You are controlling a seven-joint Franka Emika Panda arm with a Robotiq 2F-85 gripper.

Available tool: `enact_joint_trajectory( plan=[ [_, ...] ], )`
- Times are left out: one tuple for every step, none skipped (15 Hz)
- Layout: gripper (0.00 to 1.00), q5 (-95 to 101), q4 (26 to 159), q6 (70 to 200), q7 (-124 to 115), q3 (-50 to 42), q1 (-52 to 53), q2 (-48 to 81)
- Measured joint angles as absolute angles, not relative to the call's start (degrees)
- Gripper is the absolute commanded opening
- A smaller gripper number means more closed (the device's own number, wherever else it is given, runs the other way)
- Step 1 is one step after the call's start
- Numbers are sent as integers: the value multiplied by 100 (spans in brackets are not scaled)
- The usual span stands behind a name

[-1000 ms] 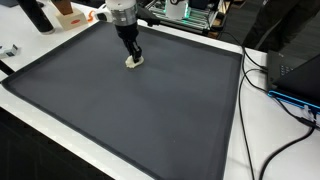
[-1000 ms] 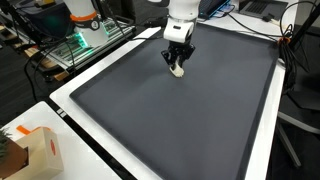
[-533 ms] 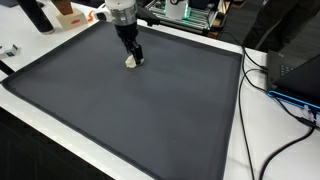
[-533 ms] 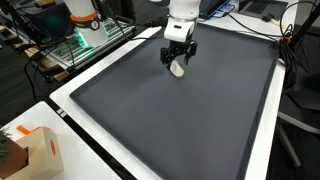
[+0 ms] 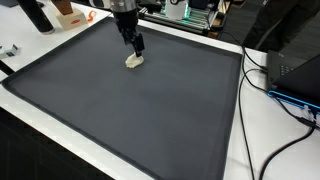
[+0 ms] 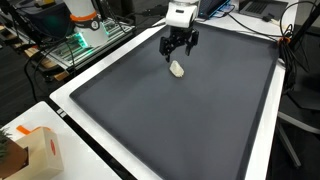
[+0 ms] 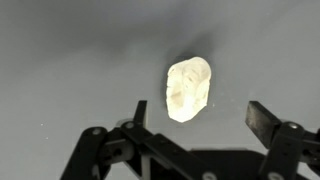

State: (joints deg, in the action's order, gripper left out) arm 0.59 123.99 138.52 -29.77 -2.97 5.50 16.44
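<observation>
A small pale, cream-coloured lump (image 5: 134, 61) (image 6: 177, 69) (image 7: 188, 88) lies alone on the dark grey mat (image 5: 130, 110) (image 6: 180, 110). My gripper (image 5: 137, 45) (image 6: 177, 46) (image 7: 200, 113) hangs just above it with its jaws wide open and nothing between them. In the wrist view the lump rests on the mat slightly ahead of the two black fingertips (image 7: 262, 116), free of both.
The mat has a black border (image 5: 236, 120) (image 6: 70, 112). Cables and a dark box (image 5: 295, 75) lie beyond one side. An orange-and-white carton (image 6: 40, 150) stands at a corner, and electronics with green lights (image 6: 75, 40) sit behind the mat.
The gripper has opened, letting go of the pale lump on the mat, and has risen above it. The lump stays where it was set down.
</observation>
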Motion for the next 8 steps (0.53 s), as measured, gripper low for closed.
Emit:
enact_joint_trajectory(
  plan=[
    [100, 60, 12445, 13758, -2889, -298, 547, 1500],
    [100, 48, 12515, 13716, -2780, -295, 531, 1341],
    [100, -14, 12593, 13714, -2638, -291, 500, 1176],
    [100, -203, 12674, 13733, -2413, -281, 443, 1012],
    [100, -493, 12755, 13780, -2116, -268, 361, 850],
    [100, -874, 12845, 13843, -1765, -259, 259, 694],
    [100, -1315, 12932, 13894, -1418, -257, 146, 551],
    [100, -1785, 13017, 13915, -1053, -260, 20, 430]
  ],
)
